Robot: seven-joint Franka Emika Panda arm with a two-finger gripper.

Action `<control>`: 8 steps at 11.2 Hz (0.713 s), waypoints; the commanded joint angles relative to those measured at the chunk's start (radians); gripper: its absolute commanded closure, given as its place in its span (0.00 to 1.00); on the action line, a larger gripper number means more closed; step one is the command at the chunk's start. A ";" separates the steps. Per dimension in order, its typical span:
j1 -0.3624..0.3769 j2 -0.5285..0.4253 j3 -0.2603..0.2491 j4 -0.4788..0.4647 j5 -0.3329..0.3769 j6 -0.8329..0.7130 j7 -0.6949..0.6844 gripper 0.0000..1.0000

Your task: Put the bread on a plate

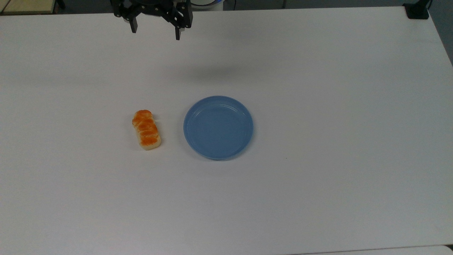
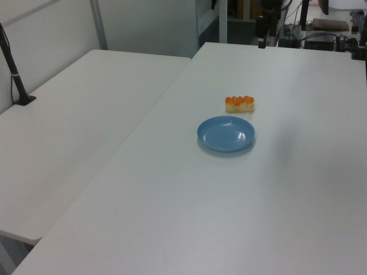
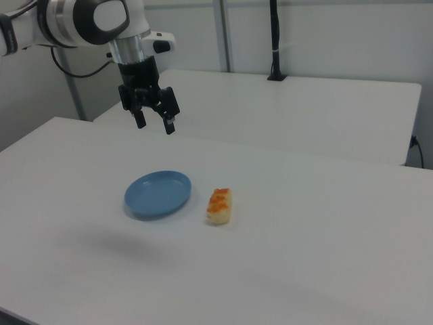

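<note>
One glossy orange-brown bread (image 1: 146,129), cream sides

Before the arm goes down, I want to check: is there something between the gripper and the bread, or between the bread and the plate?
Nothing visible is in the way. The gripper hangs open above the table, holding nothing. The bread lies beside the plate, apart from it, with bare table between them.

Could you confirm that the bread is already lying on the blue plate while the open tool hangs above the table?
Not quite: the bread lies on the table beside the plate, apart from it, and the plate holds nothing, as the top view shows. The rest stands: the tool is open and hangs above the table.
</note>
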 commanded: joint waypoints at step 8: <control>-0.026 0.016 -0.008 -0.043 0.027 0.126 -0.101 0.00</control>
